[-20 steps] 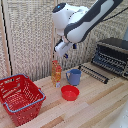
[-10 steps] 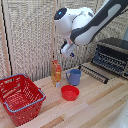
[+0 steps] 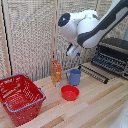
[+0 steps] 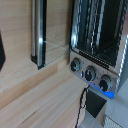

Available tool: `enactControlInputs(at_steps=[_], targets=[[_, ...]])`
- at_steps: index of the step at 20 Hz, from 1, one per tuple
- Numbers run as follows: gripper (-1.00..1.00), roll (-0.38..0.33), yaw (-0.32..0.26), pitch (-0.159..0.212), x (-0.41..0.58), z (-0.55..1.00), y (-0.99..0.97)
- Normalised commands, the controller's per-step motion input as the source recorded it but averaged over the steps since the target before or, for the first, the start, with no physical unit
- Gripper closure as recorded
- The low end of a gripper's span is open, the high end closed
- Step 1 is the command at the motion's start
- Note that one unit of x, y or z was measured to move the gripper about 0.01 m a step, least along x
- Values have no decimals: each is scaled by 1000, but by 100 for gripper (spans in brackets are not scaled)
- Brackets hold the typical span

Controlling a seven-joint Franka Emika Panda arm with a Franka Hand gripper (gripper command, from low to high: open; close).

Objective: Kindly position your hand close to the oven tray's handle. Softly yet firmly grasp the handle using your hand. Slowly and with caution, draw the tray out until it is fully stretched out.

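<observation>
The oven (image 3: 114, 56) stands at the exterior view's right, boxy, black and grey. Its tray (image 3: 110, 63), a dark rack of thin bars, lies inside the front opening. My white hand (image 3: 74, 51) hangs in the air above the blue mug, well short of the oven and touching nothing. In the wrist view the oven (image 4: 95, 70) shows its three knobs, with the tray's bars (image 4: 97, 22) behind the silvery frame. One dark finger (image 4: 2, 47) sits at the picture's edge, so the gripper looks open and empty. I cannot make out the tray's handle.
The oven's open glass door is folded down over the wooden table in front of the oven. A blue mug (image 3: 74, 76), a red bowl (image 3: 69, 93), an orange carton (image 3: 56, 73) and a red basket (image 3: 20, 97) stand further toward the exterior view's left.
The hand has drifted toward the exterior view's right, nearer the oven. Nothing on the table has moved.
</observation>
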Motion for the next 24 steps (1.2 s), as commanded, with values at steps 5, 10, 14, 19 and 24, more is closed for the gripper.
enactControlInputs(at_steps=[5, 10, 14, 19, 24], targets=[[-100, -118, 90, -58, -188, -390, -767], [-100, -3, 18, -60, 7, -86, -991], [-100, 1, 5, -60, 74, -26, -991], [-100, 0, 0, -29, 170, -153, -868], [-100, 0, -18, 0, 269, -262, -595]])
